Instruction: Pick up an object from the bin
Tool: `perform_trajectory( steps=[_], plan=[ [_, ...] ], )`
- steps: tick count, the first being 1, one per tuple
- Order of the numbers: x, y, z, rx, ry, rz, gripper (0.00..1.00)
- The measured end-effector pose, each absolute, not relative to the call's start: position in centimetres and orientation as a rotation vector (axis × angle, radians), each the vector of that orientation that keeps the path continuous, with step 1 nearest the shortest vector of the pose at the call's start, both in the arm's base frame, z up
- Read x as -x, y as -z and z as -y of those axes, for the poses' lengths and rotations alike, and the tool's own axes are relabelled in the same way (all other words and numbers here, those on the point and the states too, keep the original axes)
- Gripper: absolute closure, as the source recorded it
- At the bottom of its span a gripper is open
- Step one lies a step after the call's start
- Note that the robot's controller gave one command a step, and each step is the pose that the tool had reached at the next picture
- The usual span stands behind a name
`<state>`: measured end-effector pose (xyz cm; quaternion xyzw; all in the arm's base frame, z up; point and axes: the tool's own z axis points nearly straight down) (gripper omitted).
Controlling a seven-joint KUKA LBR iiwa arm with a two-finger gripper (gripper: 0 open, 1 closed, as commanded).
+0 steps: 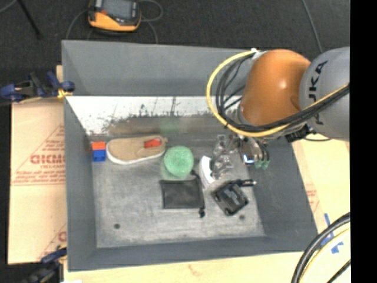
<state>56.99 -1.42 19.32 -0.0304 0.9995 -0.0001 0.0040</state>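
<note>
My gripper (224, 157) hangs under the orange wrist cover at the right of the bin, low over the floor. Just to its left and below it lies a small white object (206, 170), partly hidden by the gripper. A black clip-like object (231, 198) lies directly in front of the gripper, apart from it. A round green ball-like thing (178, 162) sits to the left of the white object. A flat black square pad (181, 194) lies below the green thing.
A tan shoe-shaped object (135, 149) with a red patch lies at the back left, and a small blue and orange block (98, 152) sits beside the left wall. The arm and its cables cover the bin's back right corner.
</note>
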Motion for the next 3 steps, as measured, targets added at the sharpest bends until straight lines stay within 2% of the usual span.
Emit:
perform_trajectory(
  steps=[1, 2, 3],
  plan=[
    [-59.8, -19.6, 0.3, 0.026, 0.001, -3.136, 0.0],
    [-59.8, -19.6, 0.2, 0.026, 0.001, -3.136, 0.0],
    [-59.2, -17.4, -0.3, 0.181, 0.004, -3.123, 0.0]
  ],
)
